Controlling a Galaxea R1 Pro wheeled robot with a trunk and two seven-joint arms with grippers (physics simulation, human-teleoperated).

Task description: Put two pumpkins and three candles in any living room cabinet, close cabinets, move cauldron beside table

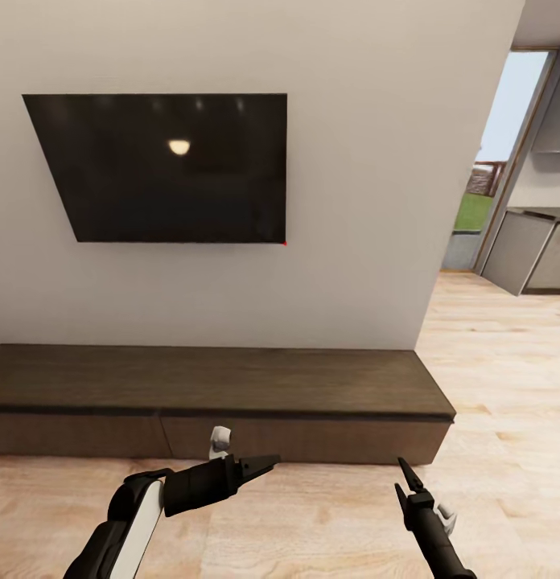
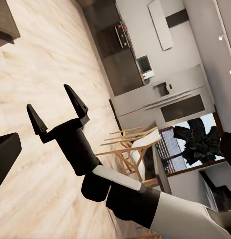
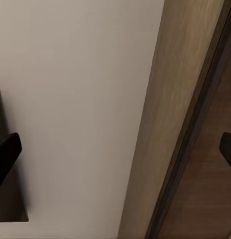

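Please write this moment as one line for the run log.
scene: robot facing cabinet, drawer fronts shut | above: dark wall TV | left gripper: empty | right gripper: open, empty | floor: light wood

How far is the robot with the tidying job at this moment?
Done: nothing visible proves any item is stored; the cabinet below the wall screen looks closed, its top bare. In hand: nothing. The left gripper and the right gripper hang empty in front of the cabinet, the right one open. Left: no pumpkins, candles or pot are visible here, so those steps cannot be confirmed.
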